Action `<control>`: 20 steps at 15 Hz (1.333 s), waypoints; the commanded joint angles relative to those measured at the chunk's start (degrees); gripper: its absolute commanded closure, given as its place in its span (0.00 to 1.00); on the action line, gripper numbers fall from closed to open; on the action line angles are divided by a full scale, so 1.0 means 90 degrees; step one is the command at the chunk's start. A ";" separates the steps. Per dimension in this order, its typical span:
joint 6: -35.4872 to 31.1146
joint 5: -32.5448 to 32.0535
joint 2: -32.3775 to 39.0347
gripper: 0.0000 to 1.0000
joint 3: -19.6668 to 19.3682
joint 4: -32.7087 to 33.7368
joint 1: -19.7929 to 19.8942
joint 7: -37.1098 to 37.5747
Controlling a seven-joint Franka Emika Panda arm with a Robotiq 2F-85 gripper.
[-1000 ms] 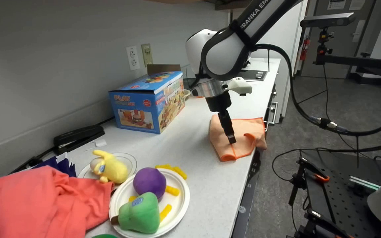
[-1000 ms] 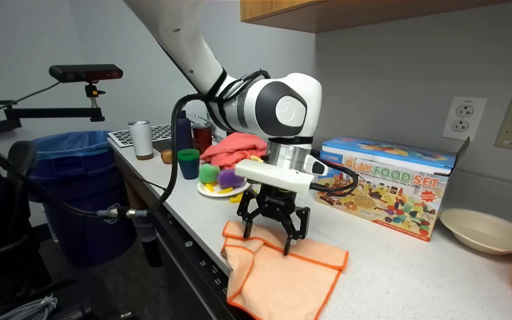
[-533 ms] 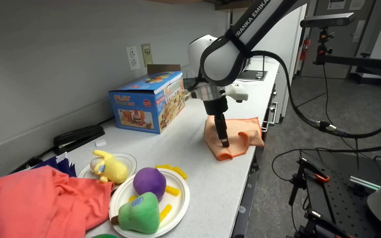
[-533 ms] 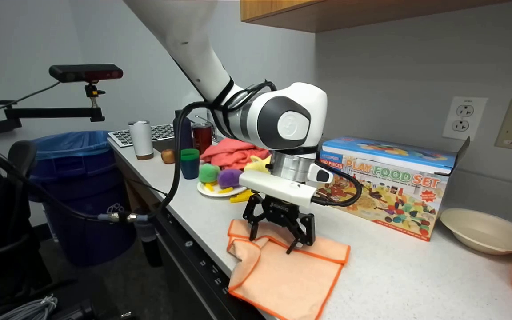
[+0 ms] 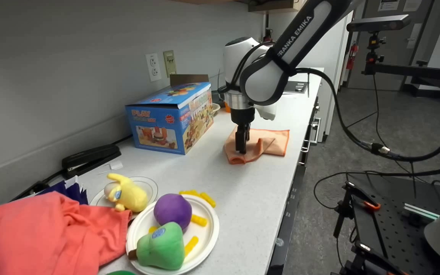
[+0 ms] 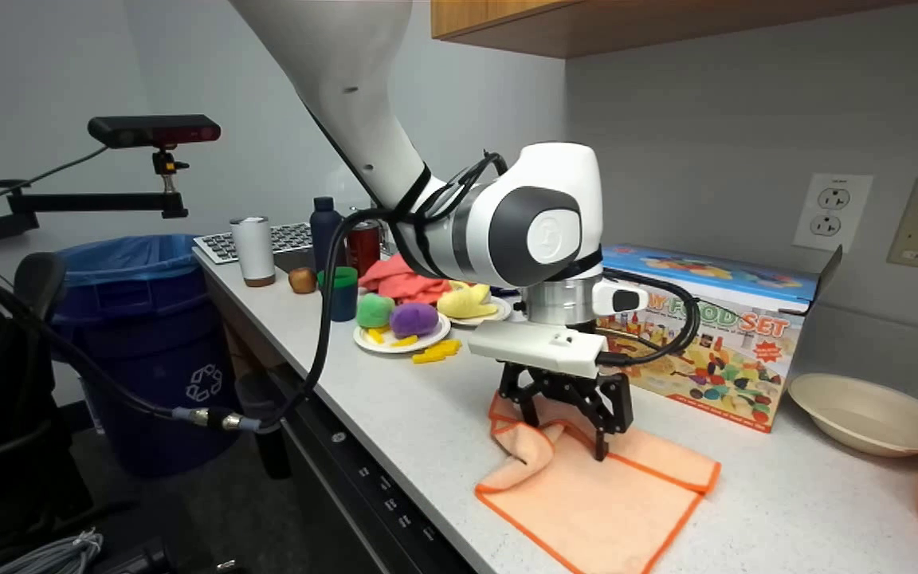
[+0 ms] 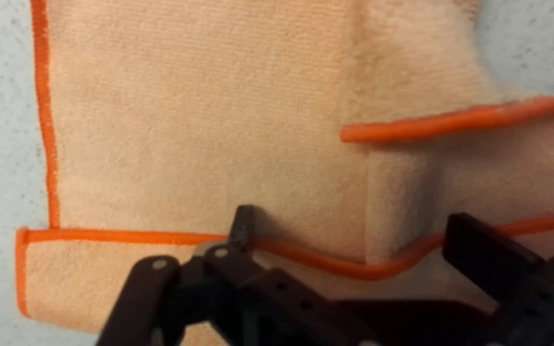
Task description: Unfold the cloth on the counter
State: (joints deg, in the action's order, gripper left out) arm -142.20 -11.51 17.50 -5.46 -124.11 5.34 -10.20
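The cloth (image 6: 586, 510) slides nearer the toy box (image 5: 162, 122), gripper (image 6: 566, 437) spread wide over it, but the flap (image 7: 80, 281) stays folded: repositioning, I'd judge, not unfolding!

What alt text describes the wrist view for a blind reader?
Partly folded, orange-hemmed peach cloth on a speckled grey countertop, with an open black gripper over its lower part. A bottom strip and a right flap are turned over.

I see the peach cloth (image 6: 586, 510) lying partly folded on the grey-white table (image 5: 243, 214), just inside its front edge. Along the back edge my feed shows the toy box (image 5: 172, 120) and a beige bowl (image 6: 865, 418); a white tumbler (image 6: 254, 253) stands near a front corner.
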 commanded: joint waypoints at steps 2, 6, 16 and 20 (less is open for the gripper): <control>-0.0288 -0.0265 0.0388 0.00 -0.0304 0.0281 -0.0116 0.1101; 0.0272 0.0275 0.0307 0.00 -0.0120 0.0459 0.0006 0.1189; 0.2162 0.1624 -0.0332 0.00 0.0066 0.0699 0.0231 0.0386; 0.2616 0.1725 -0.0521 0.00 0.0025 0.0612 0.0155 0.0204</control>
State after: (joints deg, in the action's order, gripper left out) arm -121.64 2.54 14.49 -6.18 -118.24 5.74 -5.91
